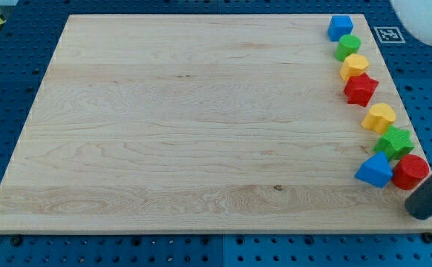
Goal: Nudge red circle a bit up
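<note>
Wooden board (186, 126), red circle (410, 172) bottom right, my tip (424, 211) just below it.

Blocks (380, 117) lined along board (164, 126) right edge.

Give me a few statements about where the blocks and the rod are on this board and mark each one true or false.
1. All the blocks sit along the wooden board's right edge in the view. True.
2. The red circle is at the view's top left. False: it is at the bottom right, lowest in the line.
3. The blue triangle lies just left of the red circle. True.
4. My tip is left of the blue cube. False: it is below and right of the red circle, far from that cube.
5. The green star sits above the red circle. True.
6. There are two red circles. False: the other red block is a red star.
</note>
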